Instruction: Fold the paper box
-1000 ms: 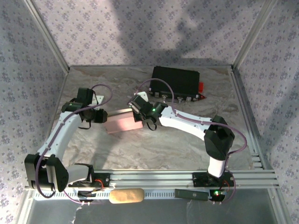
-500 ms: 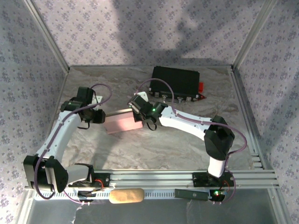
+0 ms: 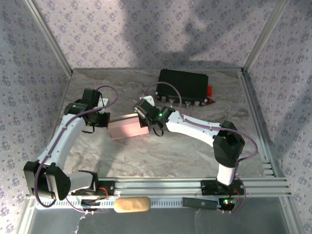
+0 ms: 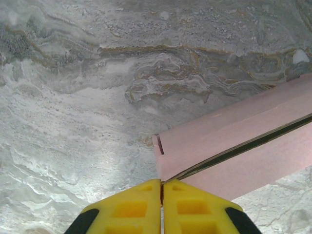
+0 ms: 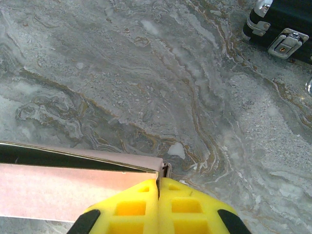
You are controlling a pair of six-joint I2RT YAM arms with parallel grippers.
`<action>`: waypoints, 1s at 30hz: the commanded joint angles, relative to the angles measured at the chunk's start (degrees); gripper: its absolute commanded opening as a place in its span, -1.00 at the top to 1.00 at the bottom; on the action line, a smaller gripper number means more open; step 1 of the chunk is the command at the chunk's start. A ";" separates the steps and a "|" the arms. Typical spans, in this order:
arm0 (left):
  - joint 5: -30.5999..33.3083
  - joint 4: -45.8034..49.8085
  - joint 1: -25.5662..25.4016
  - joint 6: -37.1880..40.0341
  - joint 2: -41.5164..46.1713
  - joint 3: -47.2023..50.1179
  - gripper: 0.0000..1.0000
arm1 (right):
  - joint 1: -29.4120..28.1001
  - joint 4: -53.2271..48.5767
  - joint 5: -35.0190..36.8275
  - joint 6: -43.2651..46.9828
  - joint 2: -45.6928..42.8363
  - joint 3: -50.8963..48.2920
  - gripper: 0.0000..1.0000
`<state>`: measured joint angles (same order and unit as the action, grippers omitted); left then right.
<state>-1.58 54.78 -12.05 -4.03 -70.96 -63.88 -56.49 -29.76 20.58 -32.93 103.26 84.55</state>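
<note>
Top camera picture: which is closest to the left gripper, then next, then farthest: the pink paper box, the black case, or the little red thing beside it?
1. The paper box: held in the left gripper, touching it.
2. The black case: at the back, toward the right.
3. The red thing: at the case's far right end.

The box (image 3: 127,128) is a small flat rectangle of pink card just left of centre in the top view, its long side running left to right with the right end slightly higher in the frame. In the left wrist view the box (image 4: 229,141) occupies the lower right, slanting up toward the right edge, with two pink layers parted by a thin dark gap and a short slit at the near corner. In the right wrist view the box (image 5: 73,190) spans the lower left, with a dark opening along its upper edge under a thin flap.
</note>
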 commanded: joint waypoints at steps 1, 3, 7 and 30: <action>-0.38 2.61 -0.60 -1.73 -0.14 -3.02 0.91 | -0.37 -4.05 -2.21 0.52 3.00 0.43 1.00; -1.27 3.71 -0.69 -2.87 -0.56 -3.85 0.92 | -0.38 -4.17 -2.12 0.49 3.19 0.61 1.00; -2.79 5.52 -1.12 -4.67 -1.67 -4.50 0.94 | -0.42 -4.31 -1.79 0.11 3.35 0.70 1.00; -12.37 1.66 -1.43 -17.32 -0.68 -1.21 1.00 | -1.58 -5.42 1.04 -4.46 4.93 1.58 1.00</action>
<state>-6.59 58.28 -12.49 -19.75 -71.61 -65.01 -56.82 -31.14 24.45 -35.35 105.06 86.43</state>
